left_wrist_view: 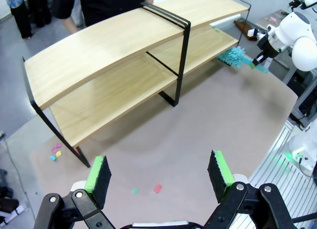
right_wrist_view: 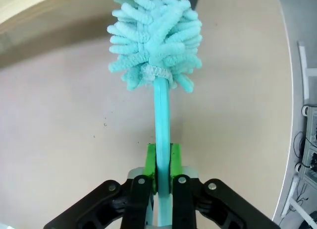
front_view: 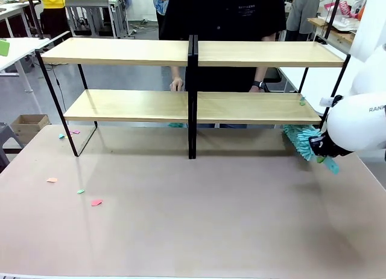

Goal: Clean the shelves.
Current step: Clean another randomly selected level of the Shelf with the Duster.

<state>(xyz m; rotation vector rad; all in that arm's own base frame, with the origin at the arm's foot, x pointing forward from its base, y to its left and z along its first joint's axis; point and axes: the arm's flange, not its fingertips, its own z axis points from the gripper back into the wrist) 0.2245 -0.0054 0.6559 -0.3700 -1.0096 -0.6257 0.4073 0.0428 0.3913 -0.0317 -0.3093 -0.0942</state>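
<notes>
The shelves (front_view: 253,107) still carry a green scrap at the lower board's right end. The right gripper (right_wrist_view: 162,159) clamps a teal duster (right_wrist_view: 156,38) just below it; the left gripper (left_wrist_view: 158,177) hangs open, empty.

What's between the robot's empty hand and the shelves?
Mostly bare tabletop. In the left wrist view, a few small paper scraps lie on it between the open left end effector and the shelves.
</notes>
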